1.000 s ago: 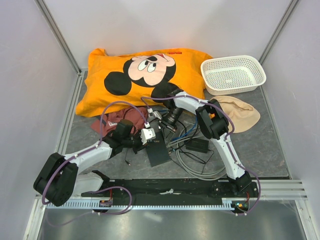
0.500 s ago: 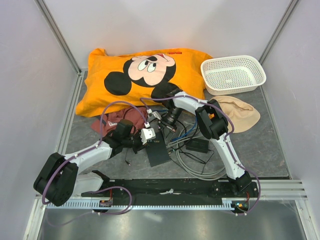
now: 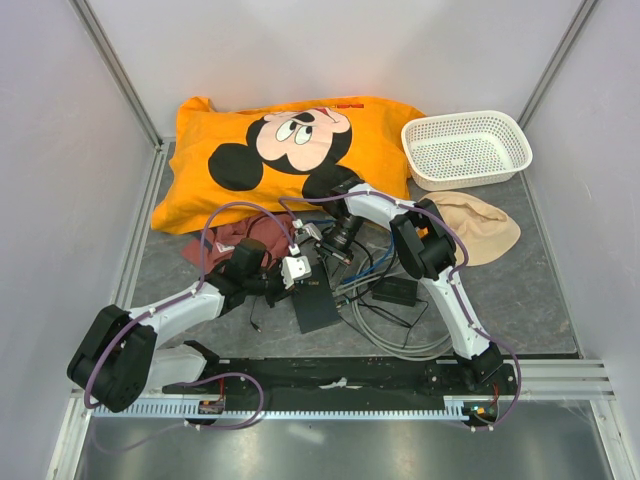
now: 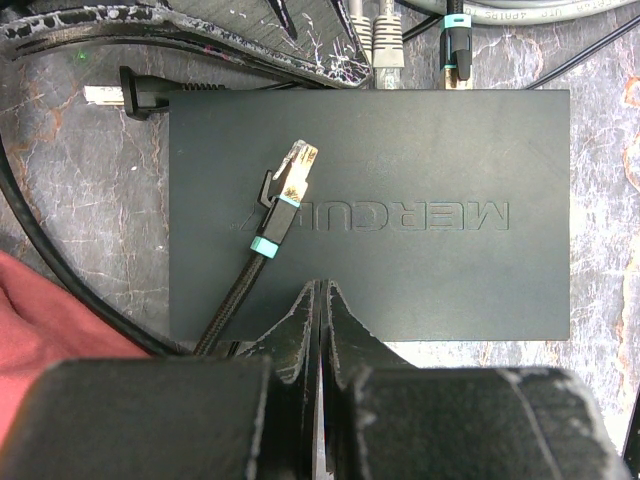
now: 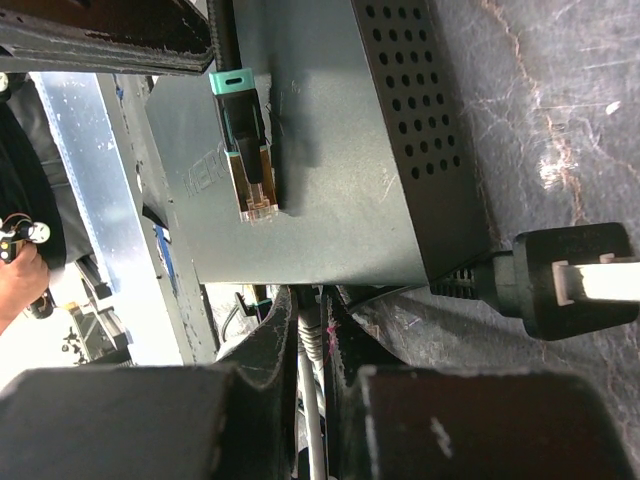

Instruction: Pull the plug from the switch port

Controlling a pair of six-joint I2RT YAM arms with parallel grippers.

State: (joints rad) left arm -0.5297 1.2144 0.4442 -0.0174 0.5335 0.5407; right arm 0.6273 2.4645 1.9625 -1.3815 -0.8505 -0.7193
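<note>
The switch is a flat dark grey box (image 4: 420, 150) (image 3: 316, 303) (image 5: 330, 170). A grey plug (image 4: 387, 40) (image 5: 312, 335) sits in a switch port on its far edge, and the port itself is hidden behind it. My right gripper (image 5: 310, 300) (image 3: 325, 238) is shut on that grey plug. My left gripper (image 4: 320, 290) (image 3: 296, 270) is shut with nothing in it, its tips resting on the switch's near edge. A loose teal-banded plug (image 4: 290, 180) (image 5: 245, 150) lies on top of the box. A second teal-banded plug (image 4: 456, 50) is seated beside the grey one.
A black power connector (image 4: 130, 95) (image 5: 560, 285) lies loose beside the switch. A black adapter brick (image 3: 393, 290) and grey cable coils (image 3: 400, 340) lie to the right. Behind are an orange pillow (image 3: 290, 150), a white basket (image 3: 465, 148), a beige cloth (image 3: 480, 225) and a red cloth (image 3: 225, 240).
The right gripper's jaws have closed on the grey plug. Both arms have stayed almost where they were.
</note>
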